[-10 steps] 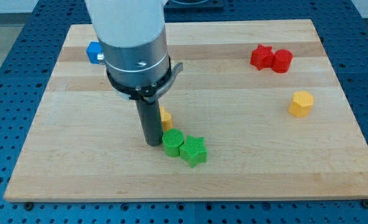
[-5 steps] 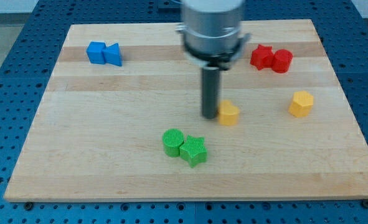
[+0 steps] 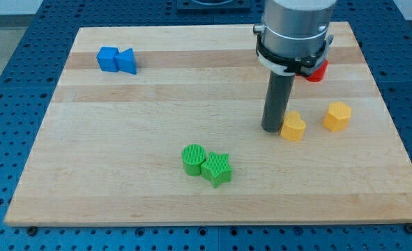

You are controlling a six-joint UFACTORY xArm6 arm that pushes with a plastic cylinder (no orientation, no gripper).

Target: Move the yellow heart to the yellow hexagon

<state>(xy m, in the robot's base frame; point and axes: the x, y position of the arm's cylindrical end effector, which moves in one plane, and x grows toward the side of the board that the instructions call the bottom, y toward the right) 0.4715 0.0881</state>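
The yellow heart (image 3: 293, 127) lies on the wooden board, right of centre. The yellow hexagon (image 3: 337, 116) stands a short gap to its right and slightly higher in the view. My tip (image 3: 272, 129) rests on the board directly against the heart's left side. The rod and the arm's body rise above it toward the view's top.
A green cylinder (image 3: 193, 158) and a green star (image 3: 217, 169) touch each other at lower centre. Two blue blocks (image 3: 117, 60) sit at the upper left. A red block (image 3: 316, 70) is partly hidden behind the arm at the upper right. The board's right edge (image 3: 394, 125) is near the hexagon.
My tip has swept from the board's left-centre to the right, pushing the yellow heart along with it. The heart now lies close to the yellow hexagon. Other blocks have not moved.
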